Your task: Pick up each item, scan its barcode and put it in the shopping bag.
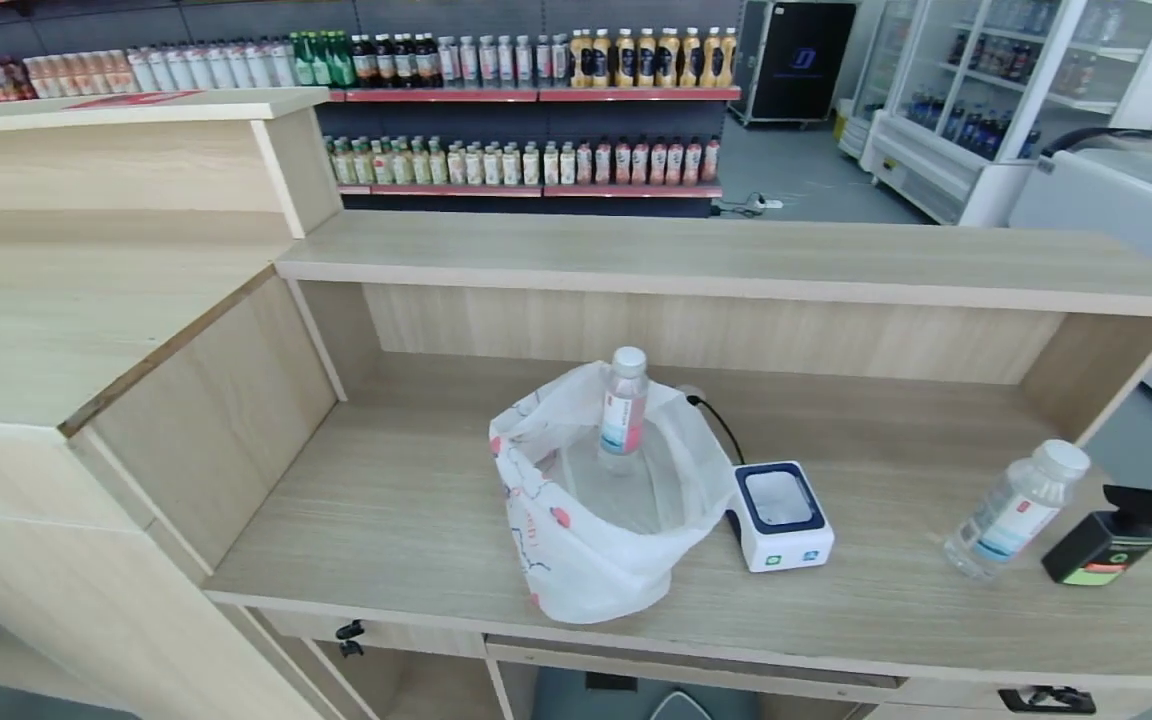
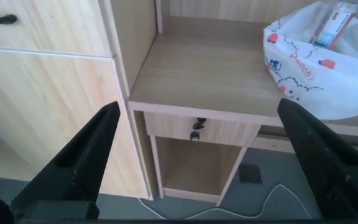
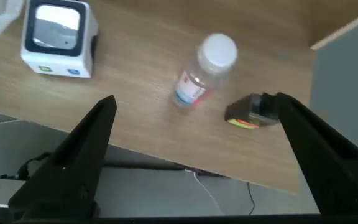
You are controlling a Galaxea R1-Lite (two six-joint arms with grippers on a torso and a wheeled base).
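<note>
A white shopping bag stands open in the middle of the wooden counter, with one clear bottle upright inside it. The bag and that bottle also show in the left wrist view. Right of the bag sits a white barcode scanner. A second clear bottle with a white cap stands near the counter's right end. My right gripper is open above the counter's front edge, short of this bottle. My left gripper is open, low before the counter's left front.
A black bottle with a green and orange label lies just right of the second bottle. A raised ledge runs behind the counter and a taller cabinet closes the left. A drawer with a key sits under the counter.
</note>
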